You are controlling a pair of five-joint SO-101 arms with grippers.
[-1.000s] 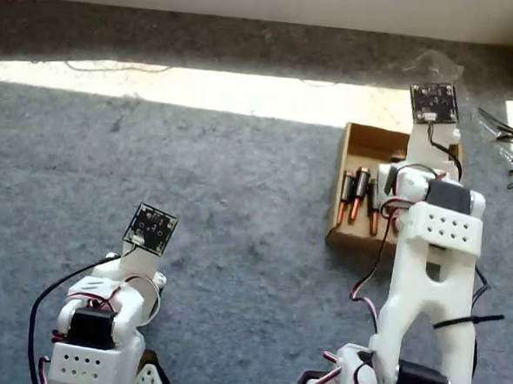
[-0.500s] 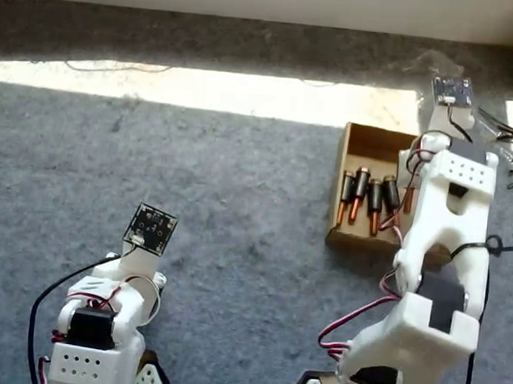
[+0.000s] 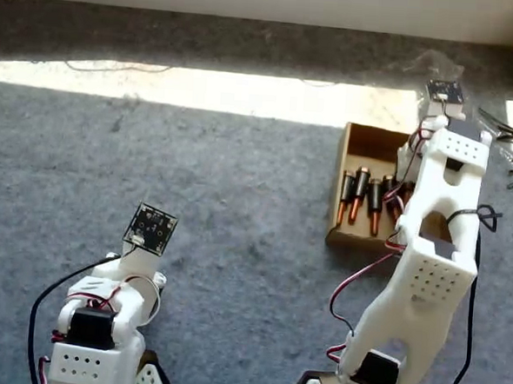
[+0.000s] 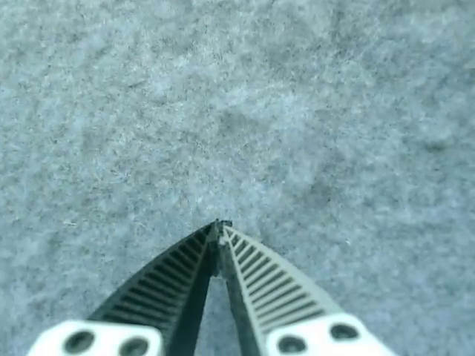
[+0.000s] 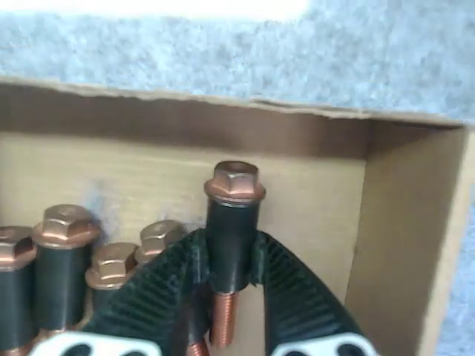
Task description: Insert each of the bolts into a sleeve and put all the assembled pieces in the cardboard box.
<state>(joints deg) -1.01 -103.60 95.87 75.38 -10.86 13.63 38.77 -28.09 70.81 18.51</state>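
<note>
Your right gripper (image 5: 228,256) hangs at the far right of the grey felt-covered desk (image 3: 238,208), over the open brown cardboard box (image 5: 404,222), clenched on a copper hex-head bolt seated in its black cylindrical sleeve (image 5: 233,215). Your left gripper (image 4: 220,228) is pinched closed on nothing above bare felt, well apart from the box. Four sleeved copper bolts (image 5: 67,259) lie side by side in the box, so I judge the held piece to be the last: release it there and the task looks finished.
</note>
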